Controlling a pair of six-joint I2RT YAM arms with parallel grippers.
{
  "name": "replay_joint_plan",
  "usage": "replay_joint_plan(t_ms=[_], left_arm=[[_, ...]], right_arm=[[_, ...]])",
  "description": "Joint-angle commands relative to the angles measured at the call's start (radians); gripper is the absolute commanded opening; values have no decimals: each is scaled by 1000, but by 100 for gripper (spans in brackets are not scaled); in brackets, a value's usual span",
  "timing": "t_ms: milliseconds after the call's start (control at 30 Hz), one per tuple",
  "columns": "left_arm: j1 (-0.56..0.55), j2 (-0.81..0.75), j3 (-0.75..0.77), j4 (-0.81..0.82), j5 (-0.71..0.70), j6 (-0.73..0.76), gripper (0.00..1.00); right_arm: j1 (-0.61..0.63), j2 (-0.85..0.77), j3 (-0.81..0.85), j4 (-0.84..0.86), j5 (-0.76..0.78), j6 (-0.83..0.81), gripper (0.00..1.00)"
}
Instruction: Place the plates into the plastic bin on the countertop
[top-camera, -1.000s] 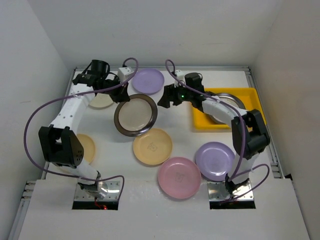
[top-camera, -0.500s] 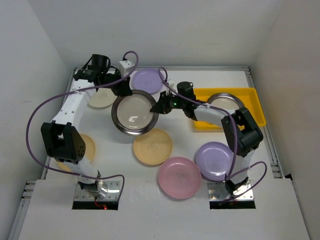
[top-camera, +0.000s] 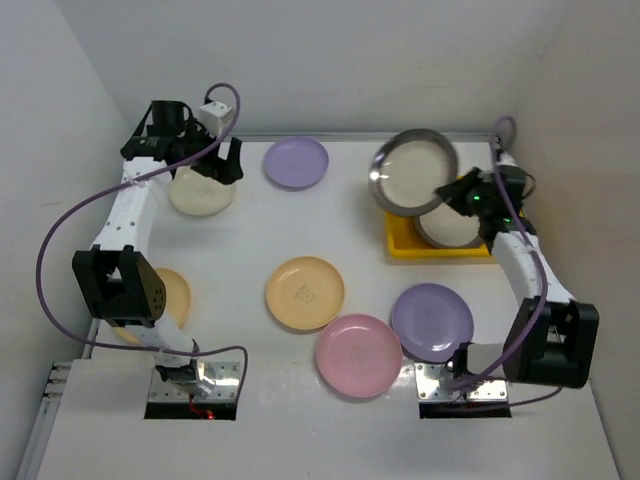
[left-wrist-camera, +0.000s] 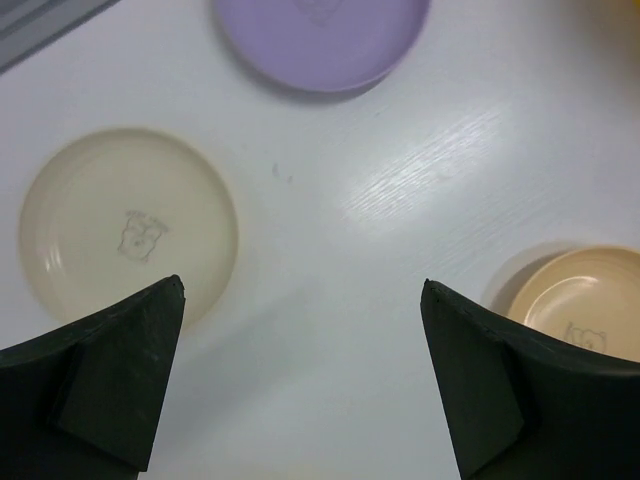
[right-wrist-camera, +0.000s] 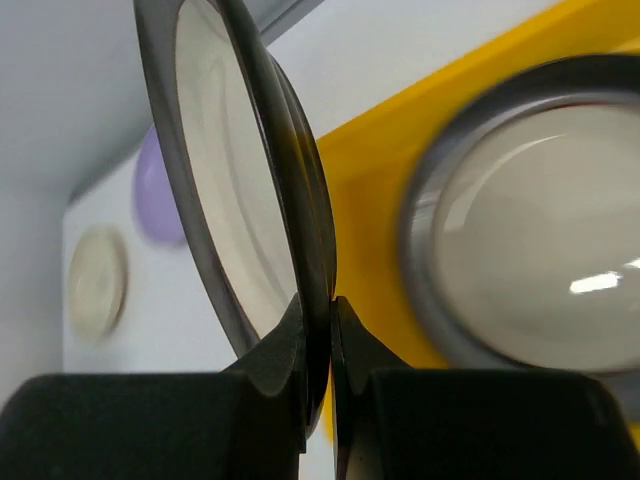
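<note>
Top external view shows my right pincer (top-camera: 456, 192) pinched tight on the rim of a grey-rimmed plate (top-camera: 413, 172). The plate is lifted and tipped, and it hangs over the far left corner of the yellow bin (top-camera: 402, 243). In the right wrist view my two fingers (right-wrist-camera: 270, 370) meet on the plate's edge, and the plate stands on its side right in front of me. A second grey-rimmed plate (top-camera: 452, 228) lies flat inside the bin, lower down and beside the one I hold. My left pincer (top-camera: 222, 165) is spread wide with nothing in it. It hangs over the far left part of the white countertop (top-camera: 250, 240), at the edge of a cream plate (top-camera: 198, 192). In the left wrist view that cream plate lies near one of my fingers, and a far lilac plate (top-camera: 296, 162) shows past the gap between them. The other plates all lie flat on the countertop, apart from the bin. A pale orange plate (top-camera: 305, 293) sits in the middle. A pink plate (top-camera: 359, 355) and a near lilac plate (top-camera: 431, 321) sit close together toward my bases. One more orange plate (top-camera: 175, 295) is partly hidden behind my left arm. Plain white walls (top-camera: 330, 60) stand on three sides.
</note>
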Motion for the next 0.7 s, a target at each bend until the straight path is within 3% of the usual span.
replay_joint_plan(t_ms=[0,100,233,400,467,500,533,667], left_arm=[[46,-57,-42,31,-47,-47,100],[46,-57,-71,31,-36,-47,100],[55,-67,-92,31,-36,-47,100],[55,-76,-101,31,-36,-36,100],[55,-76,-101,31,-27,-27,100],[55,-76,-101,31,-27,-27,100],[55,-76,-111,31,-27,-27,100],[55,-76,-111,31,-27,-18,100]], right_arm=[[-164,-70,-14,-51,37,68,0],[-285,-9,6,-146,25,56,0],[-338,85,88,-247,-7,43,0],[-356,198,142,-257,-6,26,1],[-358,230,167,-263,-23,19,19],[-355,253,176,-274,-26,5,39],[-353,270,187,-293,-24,-19,50],[-341,306,262,-460,69,-78,79]])
